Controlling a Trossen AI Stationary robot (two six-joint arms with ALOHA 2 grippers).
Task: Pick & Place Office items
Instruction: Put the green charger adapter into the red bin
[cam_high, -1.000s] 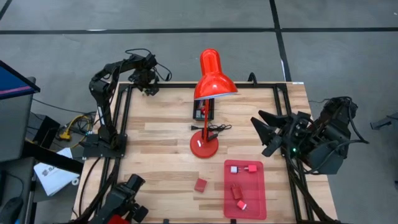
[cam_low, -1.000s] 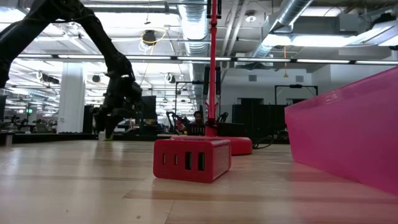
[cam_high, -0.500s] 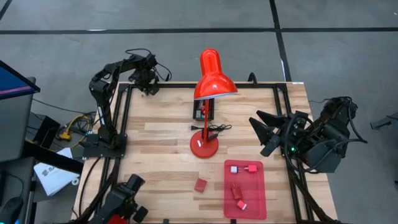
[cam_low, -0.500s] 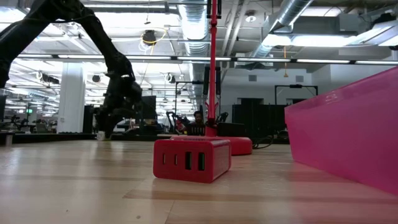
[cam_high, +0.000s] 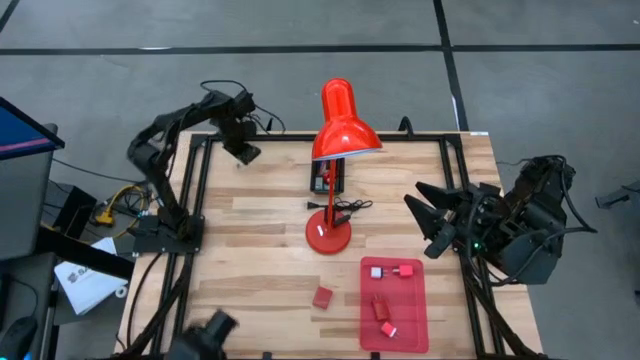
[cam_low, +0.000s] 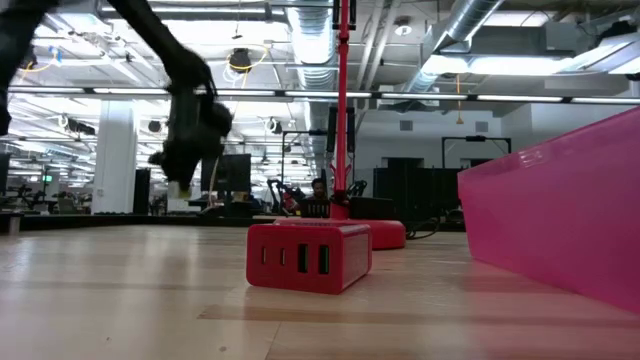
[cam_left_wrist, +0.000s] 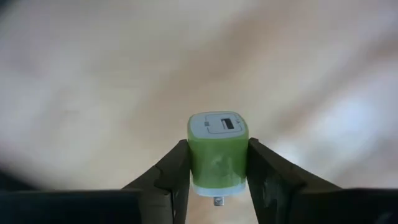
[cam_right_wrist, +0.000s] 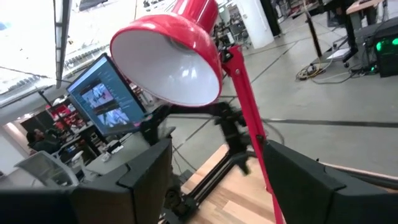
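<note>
Left tool (cam_left_wrist: 217, 177) is pinching small green-and-white plastic charger cube (cam_left_wrist: 217, 151) by its smooth flat sides; probably light, rigid, slip-prone.

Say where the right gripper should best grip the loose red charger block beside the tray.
Probably from straight above, closing across the narrow sides of the red block: it lies flat, low and boxy, clear of the tray, so both sides are free. The right gripper hangs open nearby.
</note>
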